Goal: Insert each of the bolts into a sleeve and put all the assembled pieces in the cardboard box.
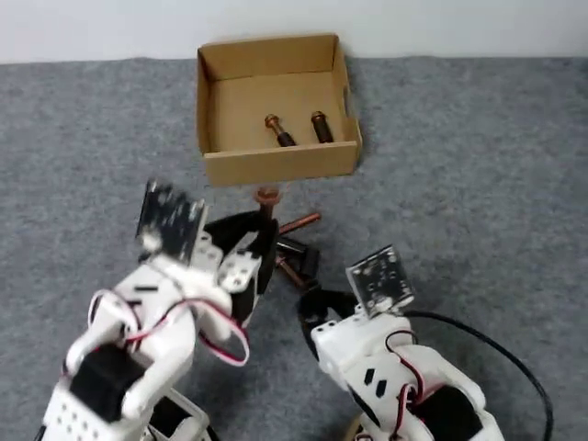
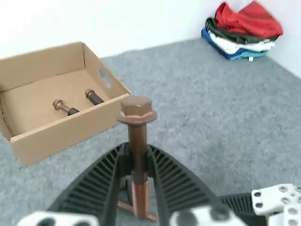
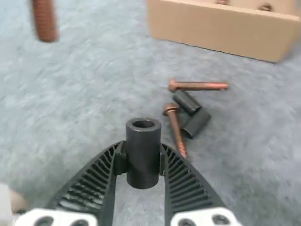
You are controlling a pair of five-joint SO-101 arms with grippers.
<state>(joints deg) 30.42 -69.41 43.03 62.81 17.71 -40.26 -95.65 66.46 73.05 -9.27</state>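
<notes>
Left gripper [image 2: 137,151] clamped on upright bolt [image 2: 137,127], near cardboard box [image 2: 66,129] front edge. Right gripper [image 3: 142,149] clamped on sleeve [image 3: 143,141]. Loose bolts [image 3: 197,85] and sleeves [image 3: 187,101] lie on worktop [image 3: 70,94] before the box.

Two white-shelled arms on show: the left arm [image 1: 138,349] loops red, white and black wires [image 1: 225,347], the right arm [image 1: 395,367] carries a thick black cable [image 1: 501,354]. Black, ribbed, triangular fingers [image 3: 96,181] up front, with white brackets [image 2: 277,194] dotted with screw holes behind.
</notes>
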